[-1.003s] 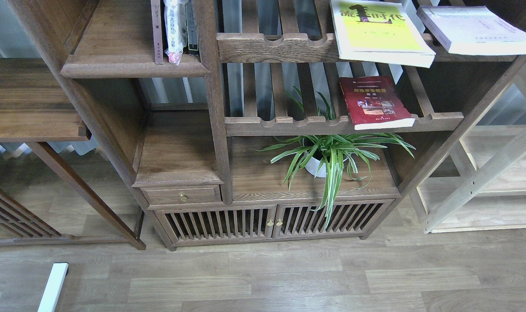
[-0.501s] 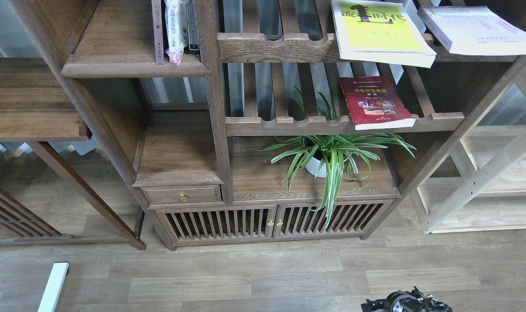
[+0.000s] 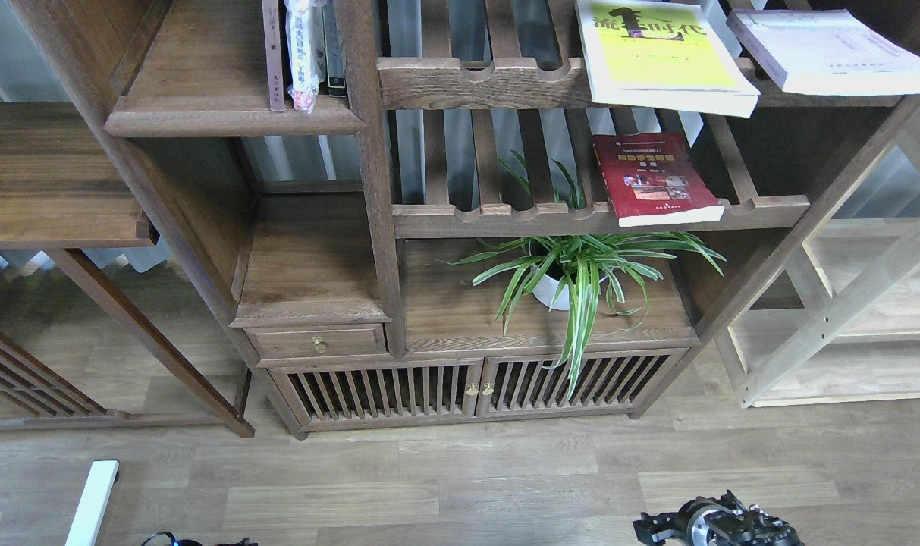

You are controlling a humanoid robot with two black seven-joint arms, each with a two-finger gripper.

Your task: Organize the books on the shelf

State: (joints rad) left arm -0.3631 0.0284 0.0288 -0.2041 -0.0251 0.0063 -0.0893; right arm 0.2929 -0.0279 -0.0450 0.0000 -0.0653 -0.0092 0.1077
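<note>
Because nothing is sorted yet, the yellow-green book and pale book lie flat on the upper rack, the red book below, away from the shelf. Right hand low; grip state unclear.

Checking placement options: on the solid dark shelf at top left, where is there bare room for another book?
The shelf is bare from its left edge to the upright books, which crowd its right end against the post. Both slatted racks hold flat-lying books at their right.
</note>
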